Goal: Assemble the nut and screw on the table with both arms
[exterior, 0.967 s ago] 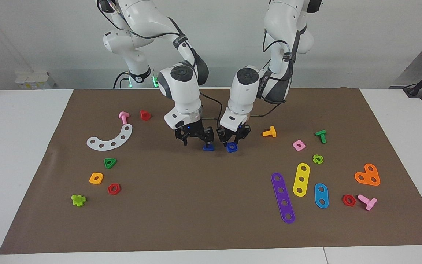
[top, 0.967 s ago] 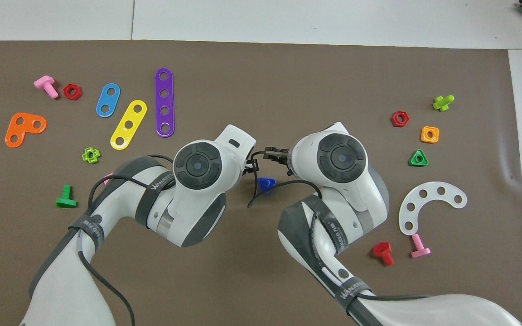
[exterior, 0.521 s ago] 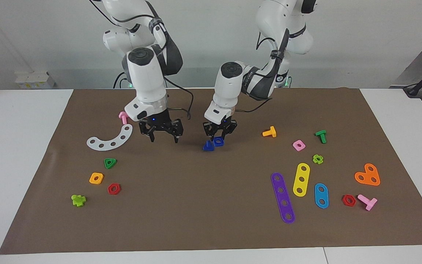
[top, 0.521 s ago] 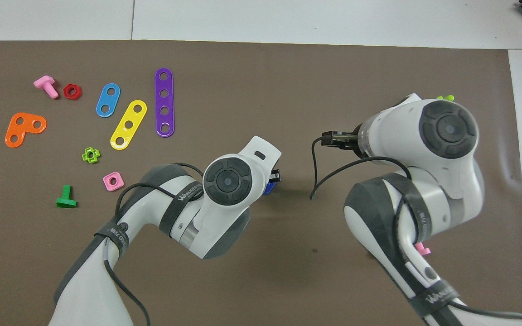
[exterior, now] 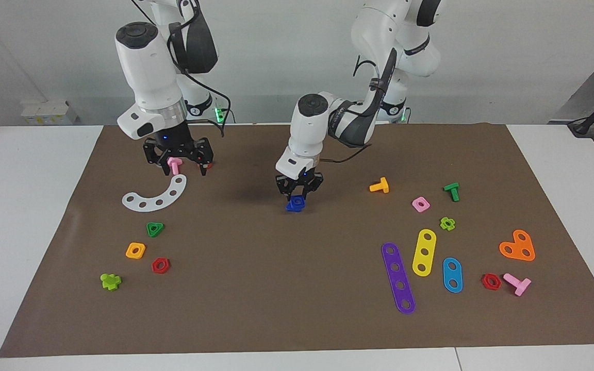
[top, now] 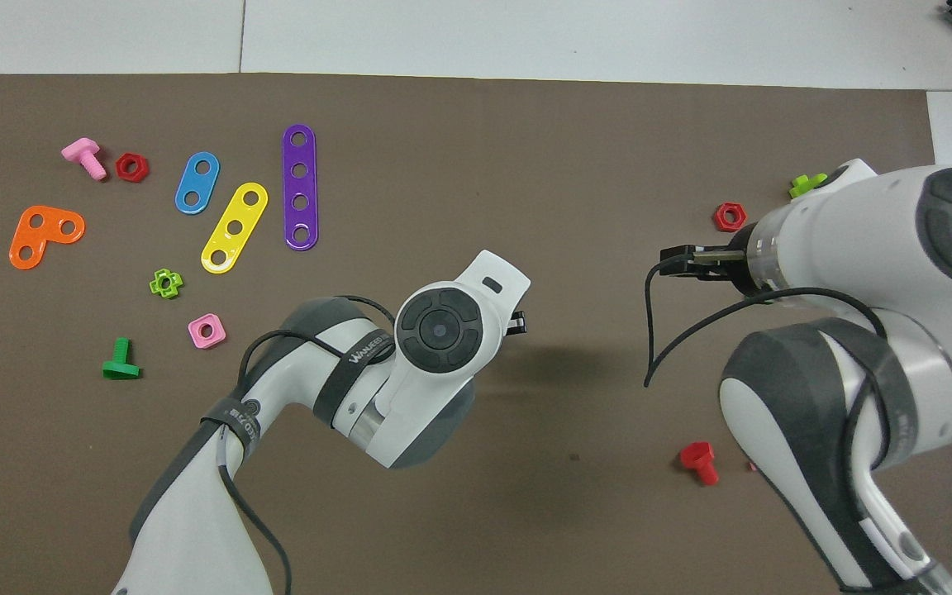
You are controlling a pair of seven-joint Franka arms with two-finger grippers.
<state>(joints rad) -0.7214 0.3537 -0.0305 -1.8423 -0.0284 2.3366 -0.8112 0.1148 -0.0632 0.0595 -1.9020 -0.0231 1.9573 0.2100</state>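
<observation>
The left gripper [exterior: 298, 195] stands low over the middle of the brown mat [exterior: 297, 309] on the counter [exterior: 29, 206]. Its fingers are closed on the blue nut [exterior: 297, 198], and this nut sits right on top of the blue screw [exterior: 294, 206], which lies on the mat. I cannot tell if the two blue pieces are already joined. In the overhead view the left arm's wrist hides both of them.

The right gripper [exterior: 178, 164] is raised over the mat toward the right arm's end of the counter, well away from the edge closest to the robots. Its jaws are spread wide and hold nothing. It hangs in front of a pink screw [exterior: 174, 165] and almost hides a red screw [top: 699, 461].

No container is on the counter; all pieces lie loose on the mat. Near the right gripper lies a white curved strip [exterior: 155, 196], then a green triangular nut [exterior: 154, 229], a yellow-orange square nut [exterior: 135, 250], a red hexagon nut [exterior: 160, 265] and a lime cross piece [exterior: 111, 281]. Toward the left arm's end are an orange screw [exterior: 379, 186], a pink square nut [exterior: 420, 204], a green screw [exterior: 452, 191], a purple strip [exterior: 398, 277], a yellow strip [exterior: 424, 252], a blue strip [exterior: 452, 274] and an orange heart plate [exterior: 517, 246]. Nothing stands close around the blue pieces.
</observation>
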